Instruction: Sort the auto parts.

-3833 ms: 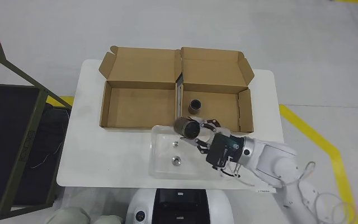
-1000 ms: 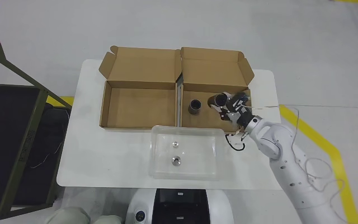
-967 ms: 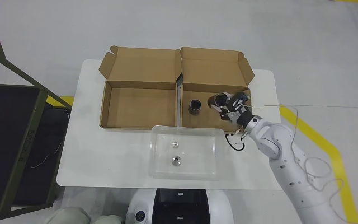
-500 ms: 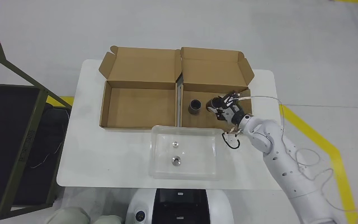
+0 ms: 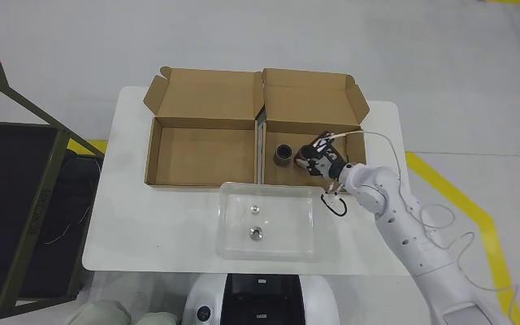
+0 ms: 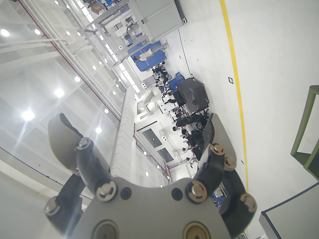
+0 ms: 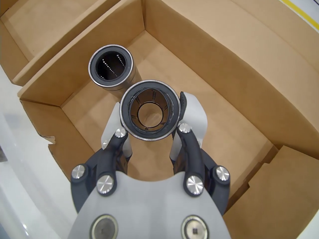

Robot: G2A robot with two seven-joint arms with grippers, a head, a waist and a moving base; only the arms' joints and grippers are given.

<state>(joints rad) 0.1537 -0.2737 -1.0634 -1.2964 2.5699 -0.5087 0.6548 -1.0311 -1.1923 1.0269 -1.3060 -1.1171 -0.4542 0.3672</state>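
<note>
1. The right jaws are clamped on the sides of a metal sleeve (image 7: 150,110), with its bore facing up. It hangs inside the right cardboard box (image 7: 224,100), towards the box's left half.
2. A second sleeve (image 7: 111,68) stands upright just to its left, close but seemingly apart. The descent should be straight down with no drift left, or the standing one may get knocked over.
3. I cannot tell whether the held sleeve's lower end touches the box floor. The jaws should part only once it sits flat, then rise straight up so the pads do not drag it.
4. The left jaws are spread wide with nothing between them, and play no part in this step.
5. Two small parts (image 5: 256,234) lie in the clear tray (image 5: 284,244) at the near side of the tabletop (image 5: 130,203). They probably go into the left box (image 5: 203,154) next.
</note>
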